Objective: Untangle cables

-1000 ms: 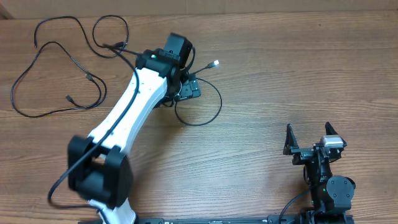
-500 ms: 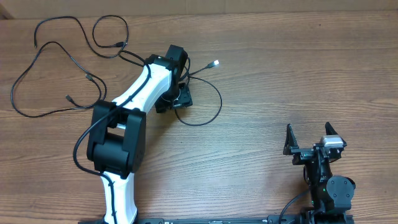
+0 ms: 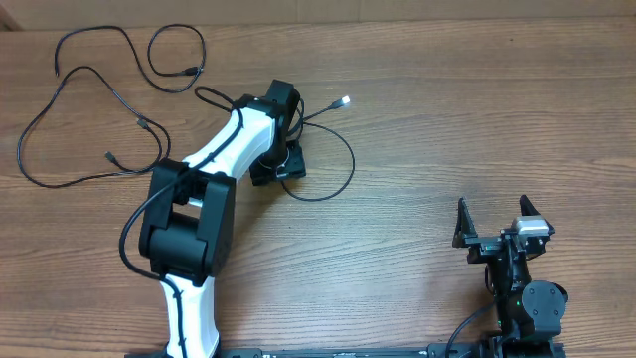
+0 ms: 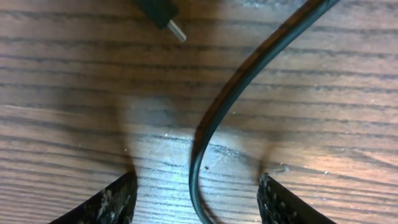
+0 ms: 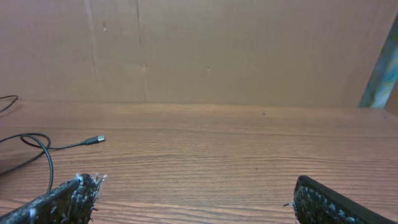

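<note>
Black cable curves between the left hand's parted fingertips, seemingly untouched; its ends run off-frame.

This looks like a robot lab. 2 robot arms sit at the edge of a brown wood table. The left arm is white and black, and the right arm is black. A plain brown wall stands behind.
</note>
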You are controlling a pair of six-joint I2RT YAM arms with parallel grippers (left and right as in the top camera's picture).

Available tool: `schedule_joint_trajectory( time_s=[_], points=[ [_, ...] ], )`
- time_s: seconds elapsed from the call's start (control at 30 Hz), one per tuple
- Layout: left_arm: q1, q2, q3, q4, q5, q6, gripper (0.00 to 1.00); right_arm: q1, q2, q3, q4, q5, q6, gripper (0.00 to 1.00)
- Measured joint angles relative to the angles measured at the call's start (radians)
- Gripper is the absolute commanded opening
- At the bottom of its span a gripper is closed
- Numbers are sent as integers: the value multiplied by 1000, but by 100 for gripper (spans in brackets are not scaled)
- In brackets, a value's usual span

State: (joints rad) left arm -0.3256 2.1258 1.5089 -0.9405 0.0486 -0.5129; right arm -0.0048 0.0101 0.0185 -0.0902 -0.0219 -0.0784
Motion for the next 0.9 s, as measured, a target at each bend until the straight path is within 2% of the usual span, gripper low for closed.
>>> schedule_joint_trajectory(
  time_s=[0.07,0.17,0.3,0.4,0.7,0.9],
  points=[
    [0,-18,-30,34,0,0,60,0,0,0,0,0,0,100],
    [0,-39,-68,78,-8,2,43,0,0,0,0,0,0,100],
    [0,-59,-106,126,-22,4,44,0,0,0,0,0,0,100],
    [-2,-69,-124,148,-27,5,35,0,0,0,1,0,0,100],
    [-18,-71,-128,151,-63,9,38,0,0,0,0,0,0,100],
    [-35,-71,-128,148,-87,21,45,0,0,0,0,0,0,100]
  ],
)
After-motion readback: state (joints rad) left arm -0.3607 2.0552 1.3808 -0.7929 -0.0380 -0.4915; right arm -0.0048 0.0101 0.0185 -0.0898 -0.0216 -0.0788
